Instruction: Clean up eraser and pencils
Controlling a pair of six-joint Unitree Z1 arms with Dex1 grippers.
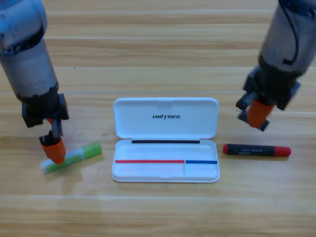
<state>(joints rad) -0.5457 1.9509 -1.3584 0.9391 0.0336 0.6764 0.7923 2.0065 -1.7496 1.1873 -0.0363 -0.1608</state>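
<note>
A light green pencil lies on the table left of the open white case. My left gripper points down onto the pencil's left part and hides it there. A black pencil with red ends lies flat just right of the case. My right gripper hangs above the table beyond that pencil, off the lid's right end. It is shut on a small dark block, the eraser, which shows at the jaw tips.
The case's lid lies folded back towards the far side, and its shallow tray holds nothing. Both grey arms come down from the upper corners.
</note>
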